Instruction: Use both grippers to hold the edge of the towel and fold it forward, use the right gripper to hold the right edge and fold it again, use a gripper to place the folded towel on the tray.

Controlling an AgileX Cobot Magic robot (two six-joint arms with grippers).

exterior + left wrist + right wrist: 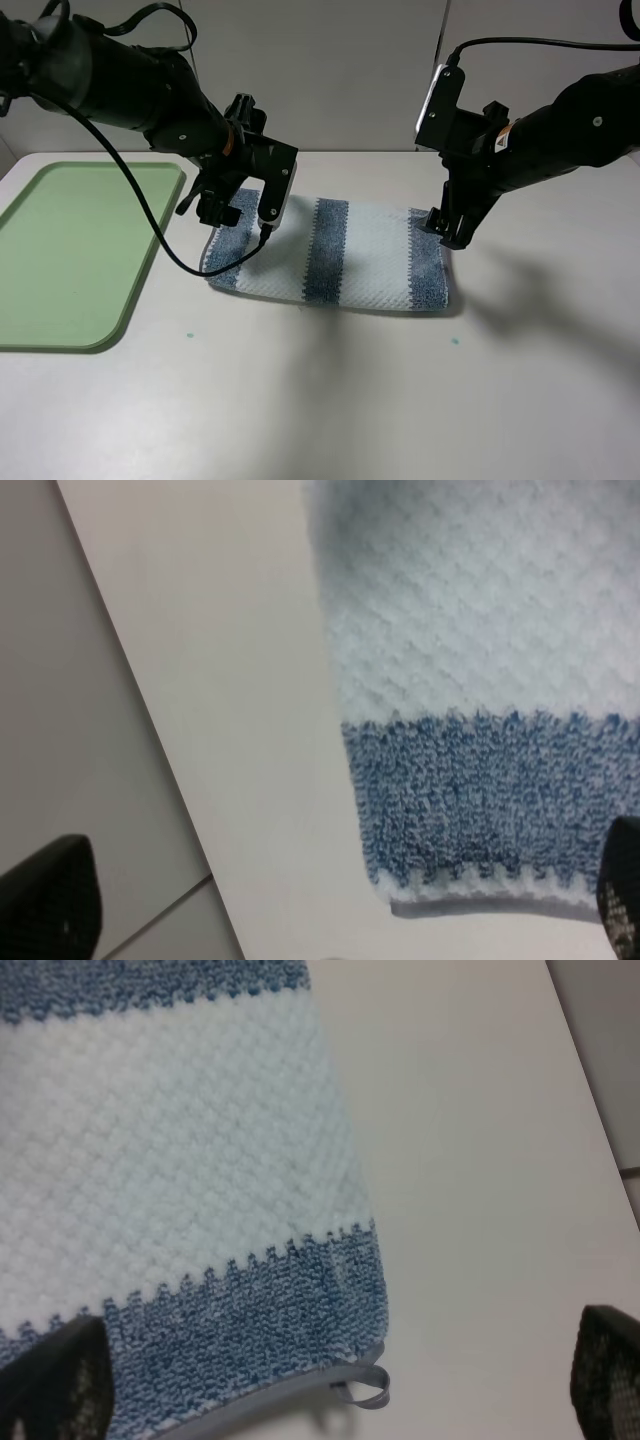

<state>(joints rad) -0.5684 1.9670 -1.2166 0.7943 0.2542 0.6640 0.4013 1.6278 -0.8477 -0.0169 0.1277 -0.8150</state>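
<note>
While the towel is laid flat, the left gripper and right gripper are held open at its far corners

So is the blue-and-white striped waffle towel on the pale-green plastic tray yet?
Not yet: the towel lies flat on the white table, right of the tray, apart from it.

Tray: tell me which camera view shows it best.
The exterior high view: the pale-green tray lies almost whole, left of the towel. Neither wrist view shows it; both see mostly towel and tabletop.
</note>
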